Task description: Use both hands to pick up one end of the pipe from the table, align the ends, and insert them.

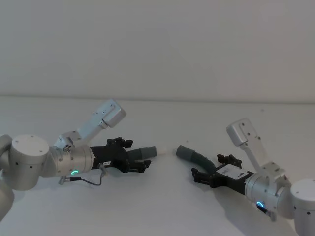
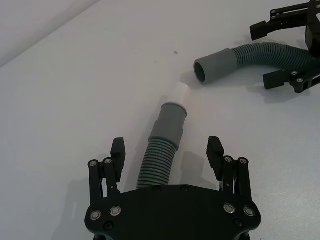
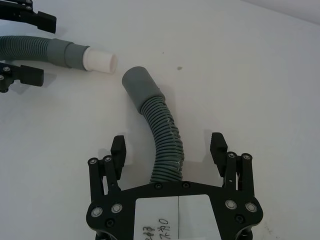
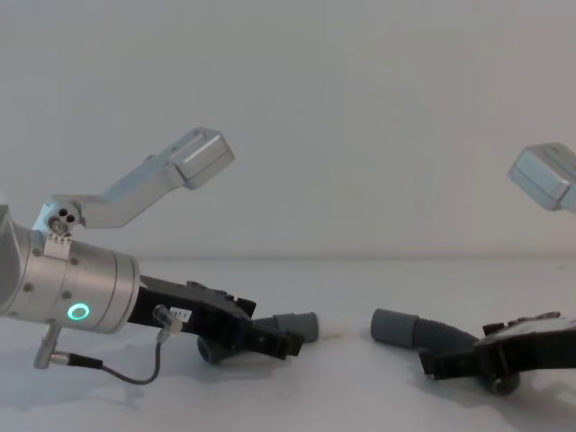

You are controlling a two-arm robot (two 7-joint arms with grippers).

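Note:
Two dark grey ribbed pipe pieces lie on the whitish table (image 1: 162, 206), their ends facing each other across a small gap. The left piece (image 1: 145, 151) has a grey cuff (image 2: 170, 122) with a whitish tip (image 2: 182, 95). My left gripper (image 2: 166, 150) is open, its fingers on either side of the ribbed part without touching it. The right piece (image 1: 194, 156) curves and ends in a plain grey cuff (image 3: 140, 87). My right gripper (image 3: 168, 145) is open too and straddles that piece's ribbed part. From the chest, both grippers (image 4: 261, 337) (image 4: 459, 360) sit low at the table.
A pale wall (image 1: 157, 44) rises behind the table's far edge. A small dark speck (image 2: 175, 52) marks the surface beyond the cuffs. The tabletop around both pieces is bare.

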